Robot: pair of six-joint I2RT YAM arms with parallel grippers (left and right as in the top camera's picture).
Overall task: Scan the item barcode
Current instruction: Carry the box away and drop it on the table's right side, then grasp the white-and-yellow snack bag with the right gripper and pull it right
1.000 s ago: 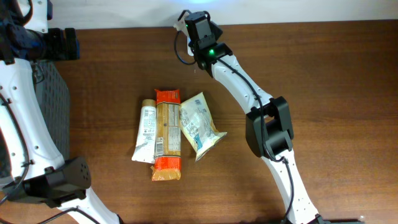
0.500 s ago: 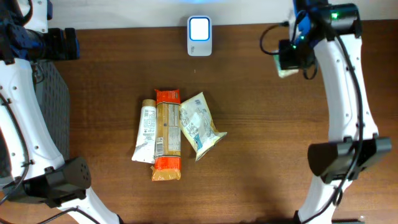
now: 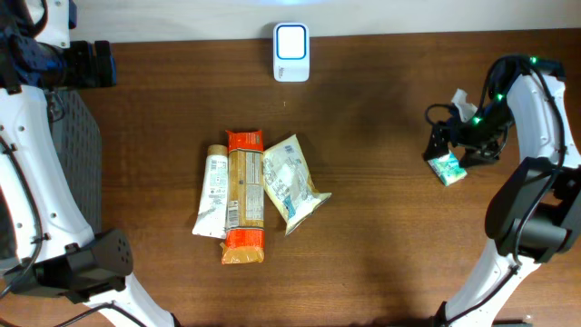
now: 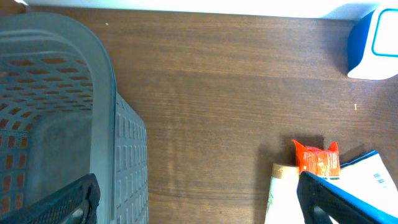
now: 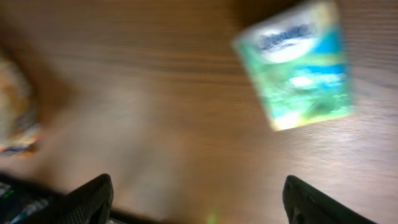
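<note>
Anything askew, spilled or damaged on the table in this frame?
Nothing looks spilled or torn. Only the small green-and-blue packet stands out: it lies tilted on the brown wooden table, far right of the other three packs.

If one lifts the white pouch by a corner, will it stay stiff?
The pouch looks like thin, wrinkled film, so it would probably sag. It seems puffy, so it is likely light. It appears to touch the orange pack, so pushing might shift both.
</note>
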